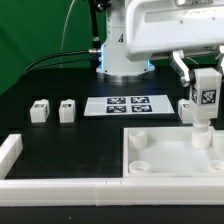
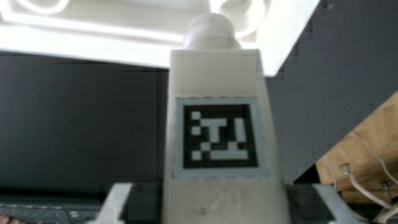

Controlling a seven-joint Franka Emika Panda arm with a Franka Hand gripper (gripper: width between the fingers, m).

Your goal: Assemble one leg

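- Leg (image 1: 205, 97) (image 2: 217, 80), to the exterior view's right of the marker board: white post. One face carries a square tag with a white blocky pattern on a black ground, inside a pale border.
- Marker board (image 1: 130, 104): white, printed with several black-and-white square tags.
- Two small posts (image 1: 40, 110) (image 1: 67, 108), to the exterior view's left of the marker board: white, each with a dark tag face.
- Panel (image 1: 165, 165), nearer the camera than the marker board: uniform white.
- Table (image 1: 80, 140), under the marker board: black.
- Backdrop (image 1: 35, 30), behind the marker board: green.
- Arm base (image 1: 125, 50), behind the marker board: white, with a blue glowing band at its foot.
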